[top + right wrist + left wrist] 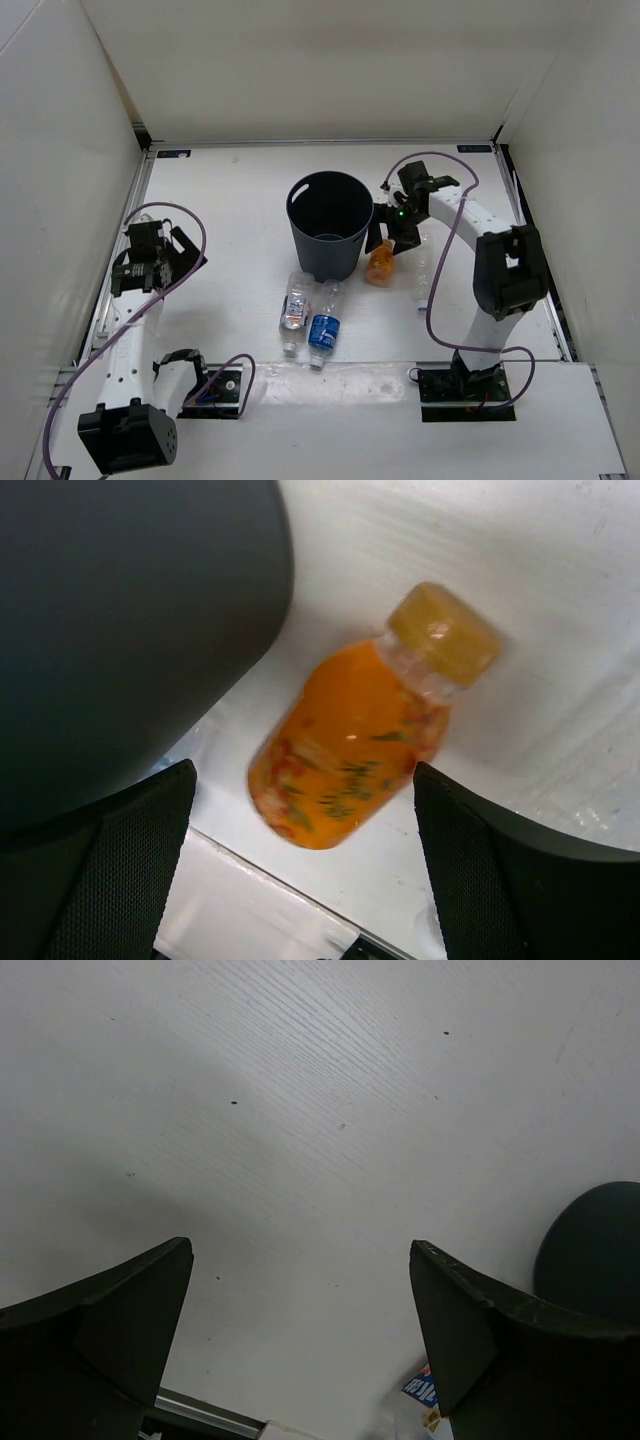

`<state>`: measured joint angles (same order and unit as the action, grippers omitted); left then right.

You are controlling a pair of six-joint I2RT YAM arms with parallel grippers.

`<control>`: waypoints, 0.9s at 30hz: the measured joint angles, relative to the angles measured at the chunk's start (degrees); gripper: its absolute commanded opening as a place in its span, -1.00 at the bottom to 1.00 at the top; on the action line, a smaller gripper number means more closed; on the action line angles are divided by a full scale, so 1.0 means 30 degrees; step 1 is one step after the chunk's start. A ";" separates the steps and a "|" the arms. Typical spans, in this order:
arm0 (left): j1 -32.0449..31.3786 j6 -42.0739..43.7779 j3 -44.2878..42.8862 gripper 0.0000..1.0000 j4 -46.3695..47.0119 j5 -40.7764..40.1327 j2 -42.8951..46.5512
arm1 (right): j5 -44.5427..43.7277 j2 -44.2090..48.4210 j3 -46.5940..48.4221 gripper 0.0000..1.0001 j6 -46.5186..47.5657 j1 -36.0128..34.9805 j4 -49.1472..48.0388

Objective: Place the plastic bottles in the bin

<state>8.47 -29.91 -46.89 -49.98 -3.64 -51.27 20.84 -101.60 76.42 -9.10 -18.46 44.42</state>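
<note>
Right tool [300, 780]: wide open and gripping nothing. It hangs right over the orange bottle [350, 745], one finger showing on either side of it in the wrist view.
Orange bottle: down on the table [230, 190] and it looks to be lying on its side. It sits just beside the wall of the bin [325, 215], cap pointing away from it.
Left tool [300, 1260]: released too, and empty. It sits over bare table on the far left, well apart from every bottle.
Step in hand: I read this as the right arm lining up the first pick, with the orange bottle as its target.
Next move: come straight down so the fingers straddle the bottle's body rather than the cap, then close. The bin wall is close on one side, so that finger has little room. After that, lift clear of the rim and let go over the opening.
Bin: upright at the middle of the table. No bottle shows inside, only a dark floor with a pale sheen.
Front pair: the white-blue label bottle [293, 305] and the blue label bottle [322, 330] lie side by side on the near side of the bin.
Clear unlabelled bottle [424, 285]: faint and hard to make out, to the right of the orange one near the right arm.
Tally: four out, none in.
</note>
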 measured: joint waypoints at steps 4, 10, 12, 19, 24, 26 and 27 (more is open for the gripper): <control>0.0000 0.0168 0.0000 1.00 0.0066 -0.0007 -0.0211 | -0.0517 -0.0998 0.0474 0.81 -0.0284 -0.0058 0.0022; 0.0000 0.0233 -0.0073 1.00 0.0073 -0.0015 -0.0532 | -0.1421 -0.1894 0.0568 0.81 -0.0364 -0.0051 0.0066; 0.0000 0.0233 -0.0160 1.00 0.0066 -0.0015 -0.0678 | -0.1632 -0.2084 0.0568 0.81 -0.0364 -0.0051 0.0087; 0.0000 0.0233 -0.0503 1.00 -0.0153 -0.0022 -0.1064 | -0.1902 -0.2769 0.0605 0.56 -0.0415 -0.0051 0.0160; 0.0000 0.0189 -0.0678 1.00 -0.0437 -0.0080 -0.1202 | -0.1792 -0.3140 0.0707 0.18 -0.0386 -0.0058 0.0291; 0.0000 0.0175 -0.0750 1.00 -0.0634 -0.0102 -0.1231 | -0.1814 -0.3169 0.0816 -0.03 -0.0401 -0.0073 0.0299; 0.0000 0.0168 -0.0794 1.00 -0.0736 -0.0109 -0.1246 | -0.1829 -0.3184 0.0860 -0.12 -0.0379 -0.0073 0.0291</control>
<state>8.47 -29.41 -49.28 -52.18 -3.97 -55.00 15.35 -111.15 79.00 -10.24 -18.68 45.30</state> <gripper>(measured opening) 1.000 0.680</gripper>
